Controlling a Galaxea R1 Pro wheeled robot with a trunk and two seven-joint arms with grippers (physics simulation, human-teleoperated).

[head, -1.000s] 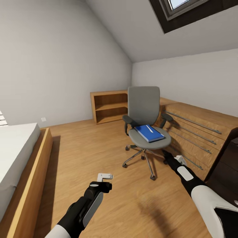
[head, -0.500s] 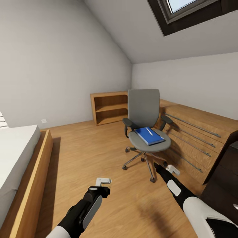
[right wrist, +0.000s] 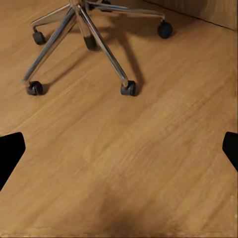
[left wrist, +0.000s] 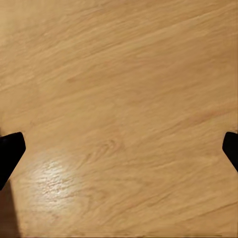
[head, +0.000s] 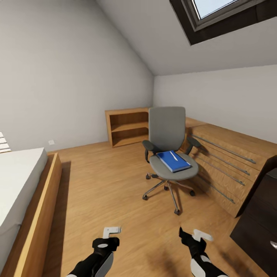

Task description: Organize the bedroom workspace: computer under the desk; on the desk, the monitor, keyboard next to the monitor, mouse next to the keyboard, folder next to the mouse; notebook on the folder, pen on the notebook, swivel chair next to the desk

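The grey swivel chair (head: 167,130) stands mid-room on the wooden floor, and its chrome base (right wrist: 94,34) fills part of the right wrist view. On its seat lies the blue folder (head: 173,161) with the whitish pen (head: 174,156) on top. At the right edge is the desk's dark drawer unit (head: 257,219). My left gripper (head: 110,232) and right gripper (head: 197,235) hover low over bare floor, well short of the chair. Both are open and empty, with their fingertips (left wrist: 10,151) (right wrist: 10,148) spread wide. The computer, monitor, keyboard, mouse and notebook are out of view.
A light wooden dresser (head: 227,154) with long bar handles runs along the right wall behind the chair. An open bookshelf (head: 129,126) stands in the far corner. A bed (head: 23,192) with a wooden frame lines the left side.
Both arms have drawn back and down toward the bottom of the head view; the right gripper has left the chair's base. The view has tilted slightly; chair and folder stayed put.
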